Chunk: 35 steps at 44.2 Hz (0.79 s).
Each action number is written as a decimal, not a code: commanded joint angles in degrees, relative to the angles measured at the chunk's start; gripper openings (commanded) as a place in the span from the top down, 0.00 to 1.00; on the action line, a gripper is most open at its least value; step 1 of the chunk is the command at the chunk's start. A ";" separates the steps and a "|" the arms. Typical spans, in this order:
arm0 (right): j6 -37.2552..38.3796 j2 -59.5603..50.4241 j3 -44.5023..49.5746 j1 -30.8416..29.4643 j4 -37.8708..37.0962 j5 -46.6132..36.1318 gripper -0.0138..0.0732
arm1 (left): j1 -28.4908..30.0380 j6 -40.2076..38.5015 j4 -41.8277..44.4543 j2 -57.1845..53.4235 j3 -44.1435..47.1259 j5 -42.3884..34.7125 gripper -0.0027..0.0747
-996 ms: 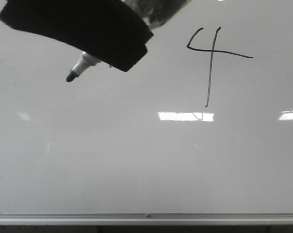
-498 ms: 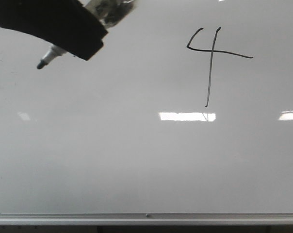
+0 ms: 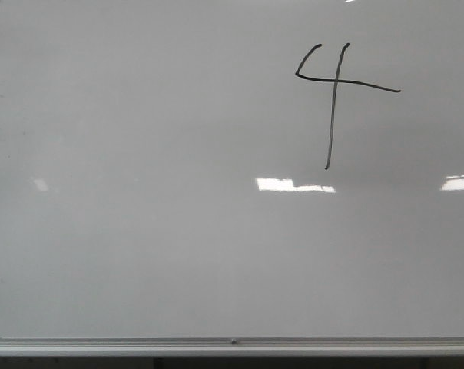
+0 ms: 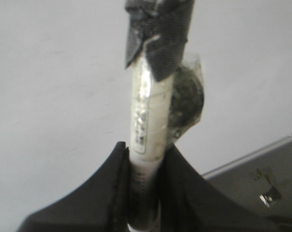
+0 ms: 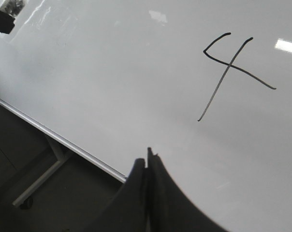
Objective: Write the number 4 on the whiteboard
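A black hand-drawn number 4 (image 3: 336, 100) is showing on the whiteboard (image 3: 155, 231), sitting toward two o'clock; the marker's label (image 4: 140, 128) is blurring past reading.

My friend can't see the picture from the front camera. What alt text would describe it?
A thin black number 4 is drawn near the upper right of a large glossy whiteboard. A silver rail runs along the board's lower edge, and no robot arm is clearly in view.

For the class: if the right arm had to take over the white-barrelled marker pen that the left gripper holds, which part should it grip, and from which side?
Probably the bare white barrel of the marker pen, between the left gripper and the black tape wrap. The barrel is a straight cylinder there, so come in square to its length. The crumpled plastic bulges along one side; jaws should close clear of that side.
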 commanded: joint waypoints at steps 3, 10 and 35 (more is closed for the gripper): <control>0.08 -0.38 -0.92 -0.41 1.52 -3.98 0.92 | 9.53 -6.06 0.24 0.99 -1.50 -5.32 0.99; 0.08 -0.38 -0.92 -0.41 1.52 -3.98 0.92 | 14.35 -6.06 0.13 6.14 -1.50 -8.62 0.99; 0.08 -0.38 -0.92 -0.41 1.52 -2.76 0.92 | 11.42 -6.15 -1.06 22.47 -5.00 -21.09 0.99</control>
